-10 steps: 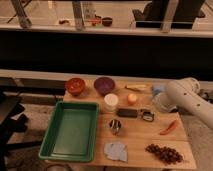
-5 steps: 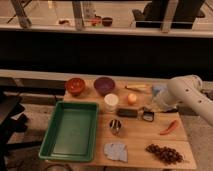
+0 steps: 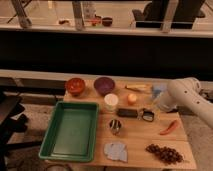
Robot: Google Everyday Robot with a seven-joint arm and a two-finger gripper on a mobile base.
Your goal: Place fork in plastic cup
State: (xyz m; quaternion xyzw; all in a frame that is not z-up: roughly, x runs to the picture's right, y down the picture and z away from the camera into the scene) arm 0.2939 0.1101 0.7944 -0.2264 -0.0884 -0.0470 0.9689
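The table (image 3: 135, 132) has a green tray (image 3: 70, 131) on its left half. On the right, the white arm (image 3: 185, 96) bends in over the far corner. It has barely shifted in the last second, so the job seems no further along. The plastic cup (image 3: 159, 89) stands upright at the back, just beside the gripper and apparently empty. The gripper (image 3: 146, 115) hangs low over the wood, near a black block (image 3: 127, 113); I cannot tell whether it is open or closed. I cannot pick out the fork with certainty. It may be at the gripper, with the cup close behind.
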